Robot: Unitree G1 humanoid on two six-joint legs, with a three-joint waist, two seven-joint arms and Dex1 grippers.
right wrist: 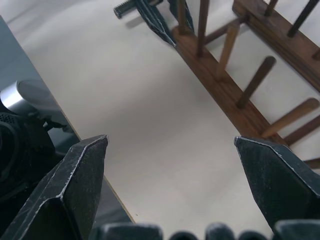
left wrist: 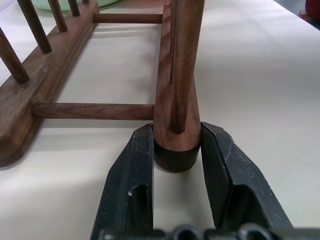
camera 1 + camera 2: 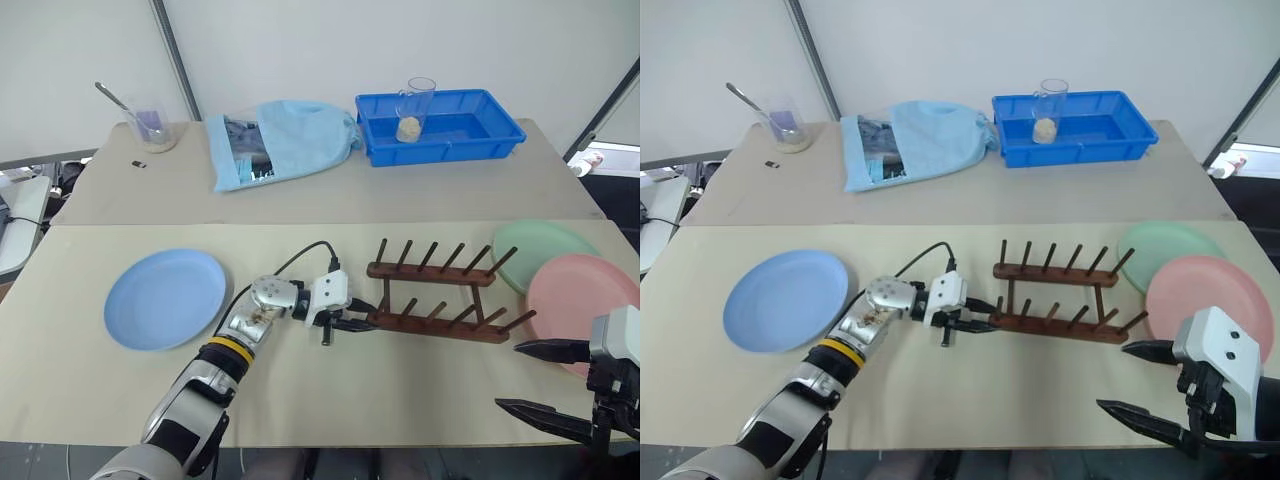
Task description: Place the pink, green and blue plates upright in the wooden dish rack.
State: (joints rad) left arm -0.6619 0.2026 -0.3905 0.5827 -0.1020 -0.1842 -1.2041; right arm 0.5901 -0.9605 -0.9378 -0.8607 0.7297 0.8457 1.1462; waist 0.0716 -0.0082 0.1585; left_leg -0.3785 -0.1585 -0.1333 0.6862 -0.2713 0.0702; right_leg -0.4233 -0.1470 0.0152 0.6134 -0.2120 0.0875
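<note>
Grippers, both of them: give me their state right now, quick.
Left gripper: shut on the end of the wooden dish rack, on its near rail.
Right gripper: open wide, holding nothing, above the table near the pink plate.

Bright, even overhead light washes the table [image 3: 330,400], leaving only soft, short shadows beneath the wooden dish rack [image 3: 440,300], without glare, while pegs farthest along that rack blur softly in the left wrist view.

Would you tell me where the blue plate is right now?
The blue plate lies flat on the near table's left side, left of the left gripper, well apart from the wooden dish rack.
</note>
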